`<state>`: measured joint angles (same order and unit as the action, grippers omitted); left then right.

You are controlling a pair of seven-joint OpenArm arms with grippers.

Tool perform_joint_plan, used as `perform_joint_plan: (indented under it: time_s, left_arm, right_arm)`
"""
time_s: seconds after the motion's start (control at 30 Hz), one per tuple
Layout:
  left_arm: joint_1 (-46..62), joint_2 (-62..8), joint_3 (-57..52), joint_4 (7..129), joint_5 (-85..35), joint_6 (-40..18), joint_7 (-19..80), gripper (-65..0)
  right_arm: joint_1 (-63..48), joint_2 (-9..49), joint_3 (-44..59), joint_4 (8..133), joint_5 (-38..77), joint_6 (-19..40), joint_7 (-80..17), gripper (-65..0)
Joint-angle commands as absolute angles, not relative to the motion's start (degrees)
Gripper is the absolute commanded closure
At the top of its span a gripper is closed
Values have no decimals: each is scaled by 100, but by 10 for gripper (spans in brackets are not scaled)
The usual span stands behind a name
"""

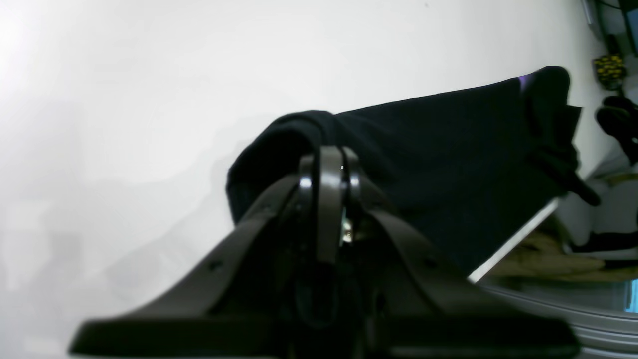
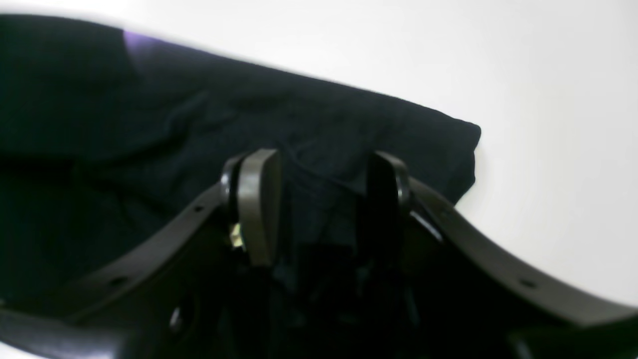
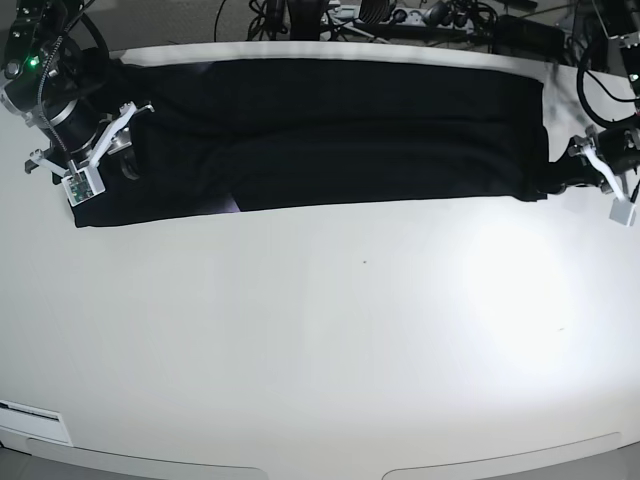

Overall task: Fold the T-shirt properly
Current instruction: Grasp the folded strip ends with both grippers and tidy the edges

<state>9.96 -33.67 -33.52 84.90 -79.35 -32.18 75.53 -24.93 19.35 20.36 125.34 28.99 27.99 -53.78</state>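
Observation:
The black T-shirt (image 3: pixel 330 130) lies as a long flat band across the far part of the white table (image 3: pixel 320 350). At its right end in the base view, my left gripper (image 3: pixel 558 180) is shut. The left wrist view shows that gripper (image 1: pixel 331 154) with its fingers pressed together on a raised fold of the T-shirt (image 1: pixel 448 149). Over the band's left end, my right gripper (image 3: pixel 125 165) stands open. In the right wrist view its fingers (image 2: pixel 259 199) are apart, and the gripper (image 2: pixel 321 164) has T-shirt (image 2: pixel 299 114) fabric between them. A purple patch (image 2: pixel 137 42) shows near the neck.
Cables and equipment (image 3: pixel 400 15) crowd the strip behind the table's far edge. The table's edge (image 1: pixel 513 239) runs close beside the shirt in the left wrist view, and a yellow-and-black object (image 1: pixel 609 70) sits beyond it.

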Motion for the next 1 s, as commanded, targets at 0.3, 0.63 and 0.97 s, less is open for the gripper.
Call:
perform_joint_plan:
  time_s: [0.3,0.63,0.97]
  left_arm:
    - [945,-4080,-3618,8670,-8500,-3391,7839,0]
    - [967,-3850,-3625,9000,-8500,-3258,7957,0]
    - [965,-3883,-3629,9011,-8500,-3426,7948,0]
  right_arm:
    - [-2523,1997,2067,12241,3000,2910,-5059,-213]
    - [-2248,1999,2067,10346,3000,3369,-4477,0]
    - [-2204,2001,2067,10280,3002,3367,-4525,0]
